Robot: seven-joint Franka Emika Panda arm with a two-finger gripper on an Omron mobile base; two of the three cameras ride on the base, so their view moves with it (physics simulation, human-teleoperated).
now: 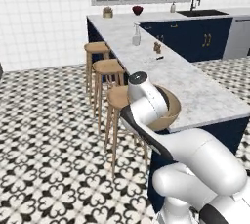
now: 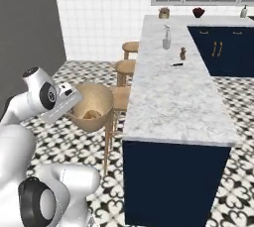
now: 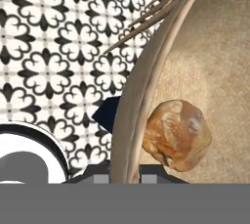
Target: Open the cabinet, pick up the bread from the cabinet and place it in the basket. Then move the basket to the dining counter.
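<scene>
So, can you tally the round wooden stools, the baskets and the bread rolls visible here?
Round wooden stools: 3
Round tan wood-coloured basket, gripped at its rim by the gripper: 1
Small golden-brown bread roll inside the basket: 1
Total: 5

Bread (image 3: 177, 135) in basket (image 2: 94, 103), basket in the air beside dining counter (image 2: 173, 97), above stools (image 1: 108, 66)

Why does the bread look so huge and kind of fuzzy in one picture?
Hand view: the camera sits right beside the bread in the basket, so it looms large and soft-edged. Right base view: farther off, it's a small blurry patch. Lighting is flat, no glare.
</scene>
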